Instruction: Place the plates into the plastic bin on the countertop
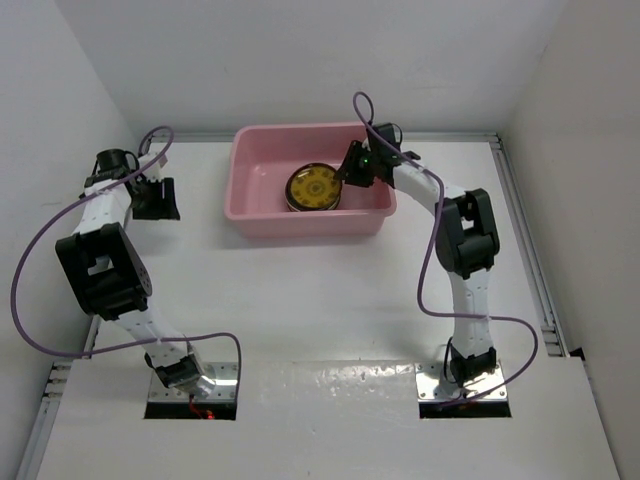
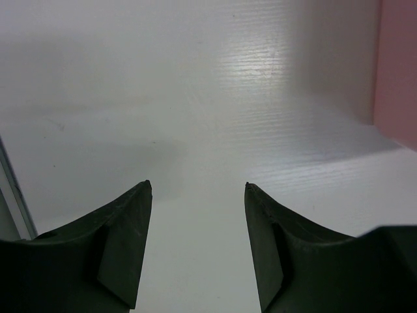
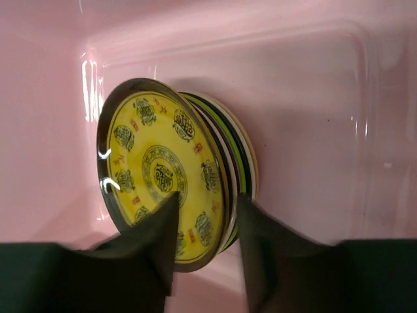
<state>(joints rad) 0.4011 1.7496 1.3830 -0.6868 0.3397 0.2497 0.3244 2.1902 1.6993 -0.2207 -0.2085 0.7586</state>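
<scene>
A stack of plates lies inside the pink plastic bin at the back of the white countertop. The top plate is yellow-brown and patterned; green, black and cream rims show beneath it. My right gripper reaches into the bin from the right. In the right wrist view the right gripper straddles the stack's edge, one finger on the top plate's face and the other against the stack's underside, its jaws opening. My left gripper is open and empty over bare table left of the bin; the left wrist view shows the left gripper the same.
The bin's pink wall shows at the right edge of the left wrist view. White walls enclose the table at the back and on both sides. Metal edging runs along the right side. Purple cables loop from both arms.
</scene>
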